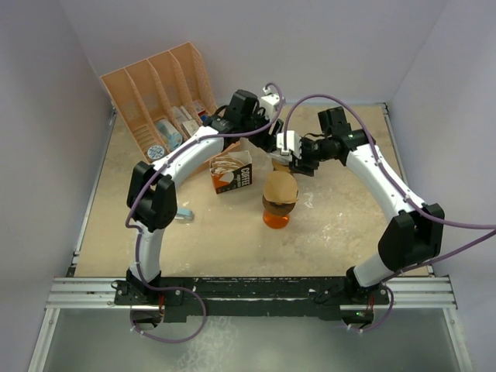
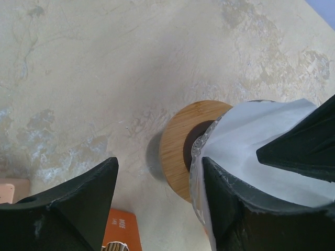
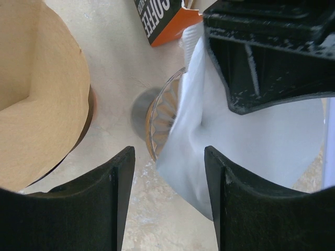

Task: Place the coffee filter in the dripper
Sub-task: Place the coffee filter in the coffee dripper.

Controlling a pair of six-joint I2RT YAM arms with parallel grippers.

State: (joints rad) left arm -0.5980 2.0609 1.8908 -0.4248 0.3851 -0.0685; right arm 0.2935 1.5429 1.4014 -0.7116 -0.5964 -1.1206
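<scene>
Found white filter [image 2: 251, 141] at the right of the left wrist view, lying along the inner face of the right-hand finger of the left claw [image 2: 159, 164]. Found left claw wide, with nothing spanning its gap. Saw the same filter at centre right of the right wrist view, inside the gap of the right claw [image 3: 168, 154] and against its right-hand finger. Found right claw parted at middling width, not clamped. Noted a finger of the other claw overlapping the paper in each wrist view. Located the filter's lower part over the glass dripper [image 3: 159, 117], above its wooden collar [image 2: 175, 146].

Counted two filters outside the coffee box: one white, and one brown filter [image 1: 280, 186] seated in the orange dripper [image 1: 276, 218] at frame centre. Counted two drippers, one box [image 1: 231, 172] and one rack [image 1: 155, 93] at upper left.

Could not see the glass dripper fully from above: partly hidden beneath both claws. Cannot tell whether any finger pinches the paper, nor how deep it sits.
</scene>
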